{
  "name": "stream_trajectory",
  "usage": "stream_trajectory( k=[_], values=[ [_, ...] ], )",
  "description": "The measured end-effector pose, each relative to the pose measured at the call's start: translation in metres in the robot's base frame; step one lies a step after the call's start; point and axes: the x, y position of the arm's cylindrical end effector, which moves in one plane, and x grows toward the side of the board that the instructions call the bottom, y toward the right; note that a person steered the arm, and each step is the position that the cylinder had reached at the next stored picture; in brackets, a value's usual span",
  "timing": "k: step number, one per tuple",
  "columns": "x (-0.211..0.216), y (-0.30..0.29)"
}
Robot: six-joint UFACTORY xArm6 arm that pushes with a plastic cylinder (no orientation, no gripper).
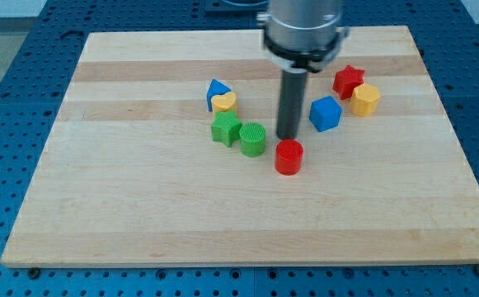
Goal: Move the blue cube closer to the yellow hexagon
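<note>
Wooden board (140,214) carries eight small coloured blocks.

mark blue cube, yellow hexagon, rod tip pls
blue cube (326,113), camera view, centre of its visible faces.
yellow hexagon (366,99), camera view, middle of its top face.
my tip (288,136), camera view, rod's very lower end.

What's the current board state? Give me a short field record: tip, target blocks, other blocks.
tip: my tip on the wooden board, to the view's left of the blue cube, a small gap between them
target: yellow hexagon, to the view's right of the blue cube, apart from it
beside target: red star
near tip: red cylinder, just below it
left group: blue triangular block, yellow heart-like block, green star, green cylinder
</note>
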Motion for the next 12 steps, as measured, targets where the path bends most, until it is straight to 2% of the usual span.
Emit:
stream_trajectory(
  k=[2, 3, 4, 5, 6, 7, 8, 12],
  values=[
    [-0.060, -0.014],
    [-0.049, -0.008],
    [-0.018, -0.004],
    [-0.013, 0.020],
    [-0.013, 0.018],
    [-0.031, -0.005],
    [-0.047, 0.006],
    [-0.013, 0.087]
  ],
)
